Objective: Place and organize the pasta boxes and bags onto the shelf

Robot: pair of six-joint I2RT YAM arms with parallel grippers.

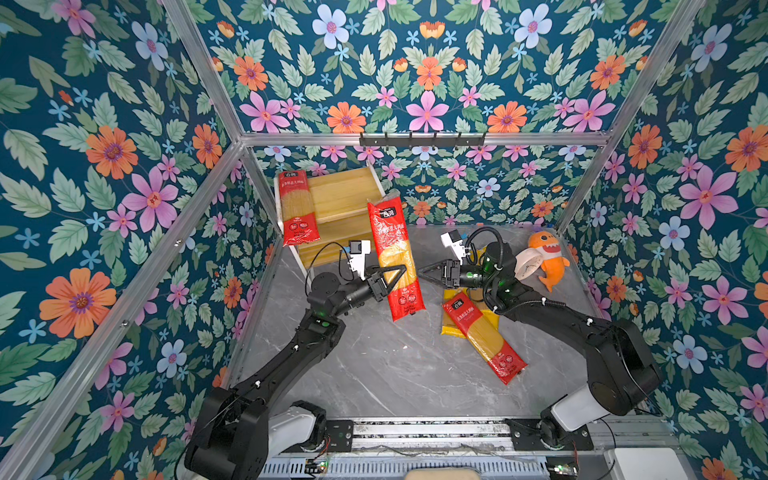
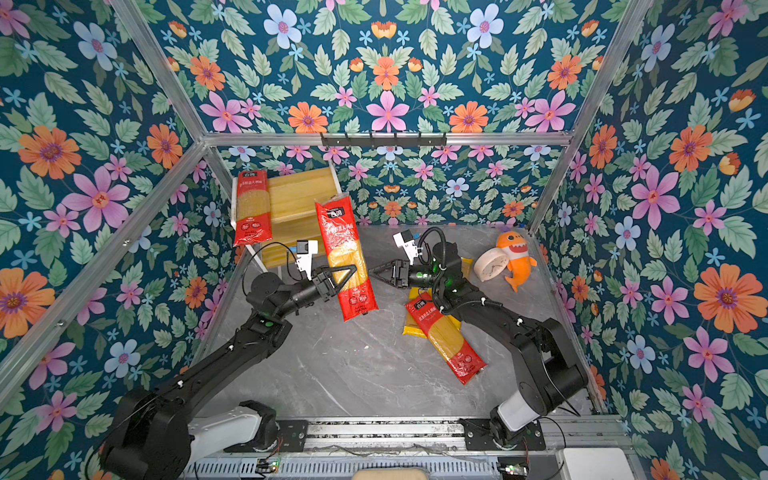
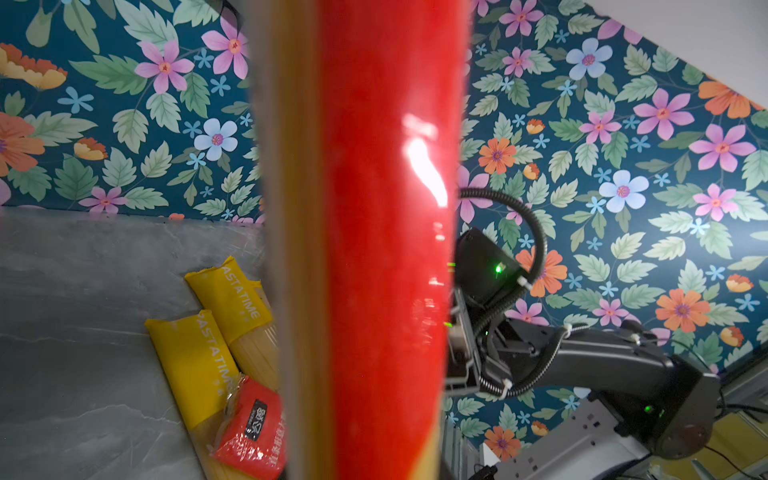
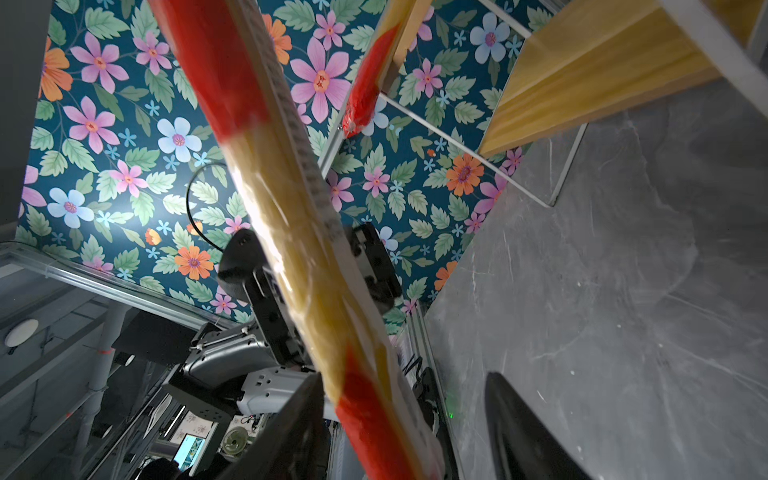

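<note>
- While clamped at its clear middle by the left gripper (image 1: 398,272), the held red pack (image 1: 392,245) stands tilted before the shelf (image 1: 345,195) in the desk's (image 1: 374,365) rear left corner.
- The right gripper (image 1: 424,272) sits just beside it, fingers (image 4: 519,428) spread wide, empty.
- A second red pack (image 1: 297,208) lies on the shelf's left end.
- A third red pack (image 1: 484,336) rests on yellow packs (image 3: 195,357).

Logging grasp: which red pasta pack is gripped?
The middle red pack, in the left gripper; the others rest on the shelf and atop yellow packs.

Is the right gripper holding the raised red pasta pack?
No, the left gripper is shut on the raised red pasta pack; the right gripper stands open beside it.
</note>
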